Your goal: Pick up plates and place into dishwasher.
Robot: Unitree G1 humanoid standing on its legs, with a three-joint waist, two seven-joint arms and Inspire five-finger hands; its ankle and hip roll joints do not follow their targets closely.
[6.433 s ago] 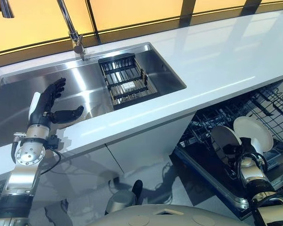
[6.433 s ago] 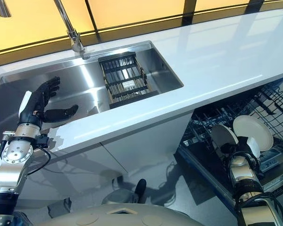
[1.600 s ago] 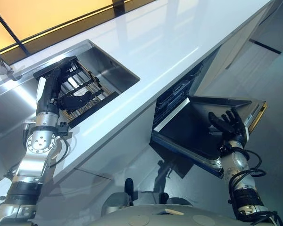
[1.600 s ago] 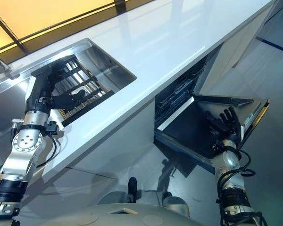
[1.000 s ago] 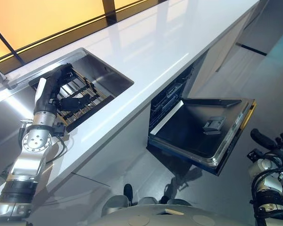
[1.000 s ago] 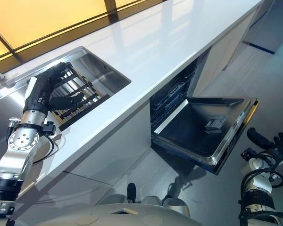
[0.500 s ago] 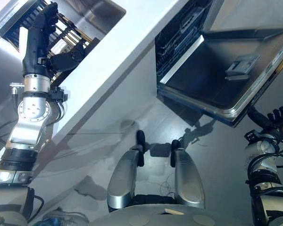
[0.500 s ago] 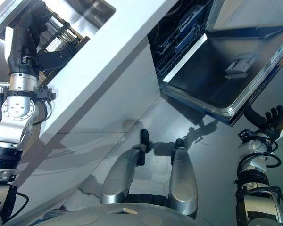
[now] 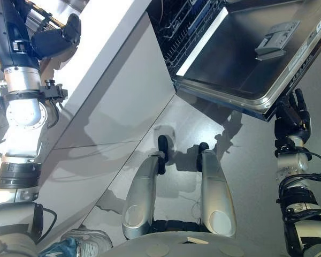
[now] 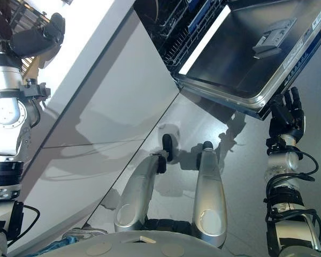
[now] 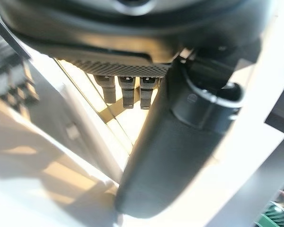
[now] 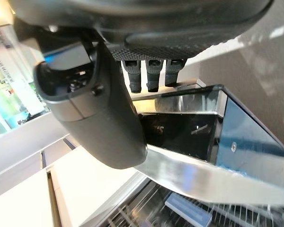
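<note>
No plates visible from here, just the dishwasher door (image 9: 241,59) hanging open at upper right. Right hand (image 9: 292,116) sits just under its front edge, fingers straight and relaxed. Left hand (image 9: 53,38), upper left above the white countertop (image 9: 104,32), is released too.

Glossy grey floor (image 9: 246,176), white cabinet front (image 9: 117,107)

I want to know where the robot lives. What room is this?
Most likely a kitchen. There is an open dishwasher door with wire racks behind it, set under a long white countertop, and plain cabinet fronts run below that counter.
</note>
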